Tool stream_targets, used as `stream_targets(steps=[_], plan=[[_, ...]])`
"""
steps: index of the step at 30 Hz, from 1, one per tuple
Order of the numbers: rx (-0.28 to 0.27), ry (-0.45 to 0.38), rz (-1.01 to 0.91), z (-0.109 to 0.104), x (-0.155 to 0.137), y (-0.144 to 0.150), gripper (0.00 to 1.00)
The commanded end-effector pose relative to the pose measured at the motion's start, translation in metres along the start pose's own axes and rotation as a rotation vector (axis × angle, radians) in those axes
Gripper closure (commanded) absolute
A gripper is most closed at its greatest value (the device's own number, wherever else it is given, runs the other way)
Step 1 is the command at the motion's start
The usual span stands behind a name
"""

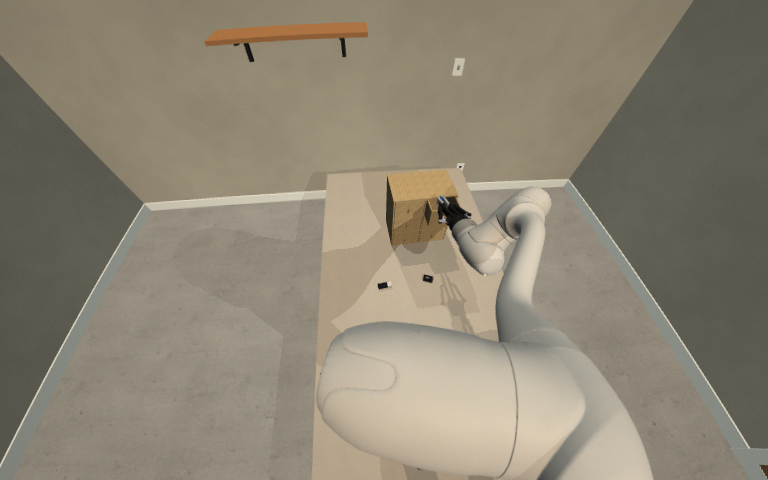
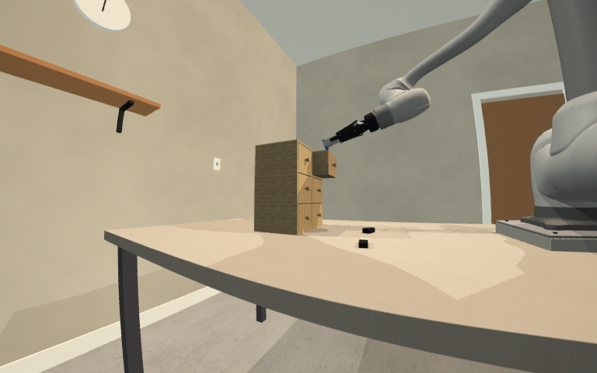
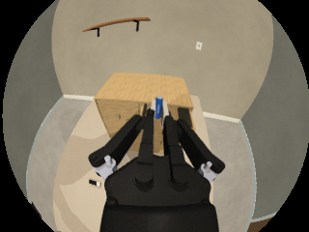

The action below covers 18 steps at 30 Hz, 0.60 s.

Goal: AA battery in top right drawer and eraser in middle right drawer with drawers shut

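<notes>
Battery [image 1: 442,199] [image 2: 326,148] [image 3: 158,108] gripped in hand [image 1: 440,202] [image 2: 326,144] [image 3: 158,105] above open top-right drawer [image 1: 431,212] [image 2: 323,164] [image 3: 144,110]; we have release, eraser storage and closing left.

Open top-right drawer [image 1: 431,212] [image 2: 324,164] juts out, blocking straight passage

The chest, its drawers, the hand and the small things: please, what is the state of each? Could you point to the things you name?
Chest [image 1: 418,181] [image 2: 275,189] [image 3: 145,87]: upright.
Top right drawer [image 1: 430,214] [image 2: 323,164] [image 3: 144,110]: pulled out.
Other five drawers [image 2: 302,159]: pushed in.
Hand [image 1: 440,202] [image 2: 326,144] [image 3: 158,105]: shut on the battery.
Battery [image 1: 442,199] [image 2: 326,148] [image 3: 158,108]: held over the open drawer.
Two small blocks [image 1: 383,285] [image 2: 363,243]: on the table.
</notes>
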<state>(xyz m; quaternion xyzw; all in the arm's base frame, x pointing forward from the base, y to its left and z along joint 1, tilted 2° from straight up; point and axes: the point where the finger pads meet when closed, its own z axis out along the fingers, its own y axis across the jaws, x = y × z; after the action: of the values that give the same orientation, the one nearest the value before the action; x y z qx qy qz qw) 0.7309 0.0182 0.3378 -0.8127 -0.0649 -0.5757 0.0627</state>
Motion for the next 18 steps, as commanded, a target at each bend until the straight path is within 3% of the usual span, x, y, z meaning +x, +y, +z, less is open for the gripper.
stream_targets(steps=[1,18], plan=[[0.0,0.0,0.0,0.0066,0.0025,0.0001,0.94],[0.0,0.0,0.0,0.0142,0.0053,0.0001,0.94]])
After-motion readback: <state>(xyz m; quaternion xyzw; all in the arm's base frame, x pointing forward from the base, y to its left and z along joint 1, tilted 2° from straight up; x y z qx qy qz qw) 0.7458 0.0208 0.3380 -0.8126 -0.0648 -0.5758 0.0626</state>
